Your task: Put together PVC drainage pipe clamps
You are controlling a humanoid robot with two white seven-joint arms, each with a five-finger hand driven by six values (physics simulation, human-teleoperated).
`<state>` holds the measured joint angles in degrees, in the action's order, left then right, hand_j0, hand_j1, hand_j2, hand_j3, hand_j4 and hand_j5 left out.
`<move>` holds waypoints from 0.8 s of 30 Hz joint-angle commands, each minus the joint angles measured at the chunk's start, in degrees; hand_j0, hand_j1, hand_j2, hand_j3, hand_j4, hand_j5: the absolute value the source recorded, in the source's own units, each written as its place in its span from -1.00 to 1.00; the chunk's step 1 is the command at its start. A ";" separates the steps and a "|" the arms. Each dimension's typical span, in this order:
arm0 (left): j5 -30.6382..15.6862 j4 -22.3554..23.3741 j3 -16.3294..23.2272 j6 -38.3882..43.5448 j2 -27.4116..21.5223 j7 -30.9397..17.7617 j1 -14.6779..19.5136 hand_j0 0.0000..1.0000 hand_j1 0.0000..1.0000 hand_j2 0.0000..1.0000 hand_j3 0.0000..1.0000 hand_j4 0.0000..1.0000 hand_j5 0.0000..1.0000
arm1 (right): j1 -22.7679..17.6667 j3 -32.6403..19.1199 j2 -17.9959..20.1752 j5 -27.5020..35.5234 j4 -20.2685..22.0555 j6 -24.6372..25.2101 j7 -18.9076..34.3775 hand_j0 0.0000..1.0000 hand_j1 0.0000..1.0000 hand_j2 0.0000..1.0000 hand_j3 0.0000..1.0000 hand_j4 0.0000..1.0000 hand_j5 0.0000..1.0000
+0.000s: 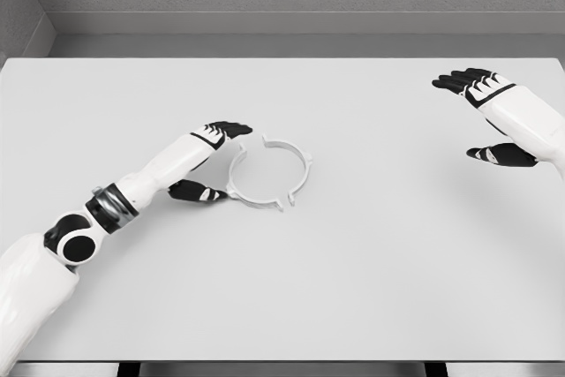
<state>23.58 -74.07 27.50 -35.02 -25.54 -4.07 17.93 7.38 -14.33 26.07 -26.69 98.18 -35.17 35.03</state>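
The white pipe clamp (269,173) lies flat on the grey table (371,289), a little left of centre, a thin ring in two separate halves, with small lugs sticking out around its rim and gaps between the halves at about eleven and five o'clock. It is not one hinged piece, and the two halves are not yet mated.

Right at the ring's nine o'clock side sits the left hand (208,162), fingers spread wide in a pincer: the upper fingers reach toward the rim near ten o'clock, the thumb lies low by eight o'clock, and the rim's left arc sits in the gap between. Nothing gripped yet, it seems; contact is too fine to call.

My read: this is the approach to a grasp on the ring's left edge. To do it well, the hand should close slowly and evenly from both sides so the light ring isn't nudged across the smooth table, and pinch on the band itself, clear of the lugs and the gaps, or it may twist or spring.

Out at two o'clock from the clamp, well apart, the right hand (491,116) hovers near the table's far right edge, fingers relaxed and spread, holding nothing.
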 commanded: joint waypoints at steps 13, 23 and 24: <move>-0.38 0.33 0.01 0.02 1.29 0.03 0.44 1.00 1.00 1.00 1.00 1.00 1.00 | 0.00 0.00 -0.85 0.41 0.26 0.17 -0.03 1.00 1.00 1.00 1.00 1.00 1.00; -0.38 0.41 -0.16 0.02 2.87 0.03 0.53 1.00 1.00 1.00 1.00 1.00 1.00 | 0.00 0.00 -0.85 0.41 0.35 0.17 -0.03 1.00 1.00 1.00 1.00 1.00 1.00; -0.38 0.50 -0.16 0.02 2.87 0.03 0.53 1.00 1.00 1.00 1.00 1.00 1.00 | 0.00 -0.09 -0.85 0.41 0.35 0.17 -0.03 1.00 1.00 1.00 1.00 1.00 1.00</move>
<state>23.60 -73.56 27.39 -35.02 -22.90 -4.07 18.46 7.38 -14.32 25.20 -26.68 98.45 -35.17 35.03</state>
